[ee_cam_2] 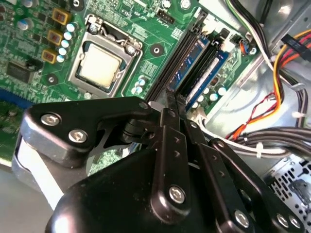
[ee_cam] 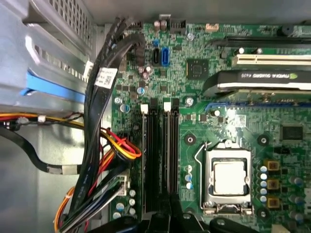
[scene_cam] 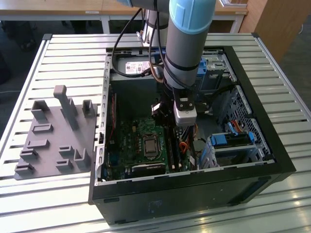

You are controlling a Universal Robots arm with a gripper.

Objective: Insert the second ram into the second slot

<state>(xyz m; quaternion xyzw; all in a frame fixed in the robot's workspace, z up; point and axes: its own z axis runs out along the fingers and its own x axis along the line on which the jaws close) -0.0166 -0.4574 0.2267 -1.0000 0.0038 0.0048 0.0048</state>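
Observation:
Inside the open computer case (scene_cam: 272, 160), the arm's gripper (ee_cam_2: 176, 103) hangs low over the motherboard (ee_cam_2: 29, 92), beside the processor socket (ee_cam_2: 99, 63). Its black fingers (ee_cam_2: 165, 145) are shut against each other, with nothing showing between them. In the second wrist view, two dark blue sticks stand in the black memory slots. The second ram (ee_cam_2: 192, 60), the stick nearer the socket, lies in line with the fingertips, which sit at its near end; whether they touch it is hidden. The other stick (ee_cam_2: 216, 65) stands two slots farther out. In the first wrist view the slots (ee_cam: 170, 155) run straight away from the gripper (ee_cam: 170, 216).
Bundles of black, red and yellow cables (ee_cam: 102, 160) run close beside the slots. A graphics card (ee_cam: 262, 82) lies across the board beyond the socket. A drive cage with blue rails (scene_cam: 233, 143) fills the case's corner on the exterior view's right. A grey holder block (scene_cam: 56, 136) sits outside the case.

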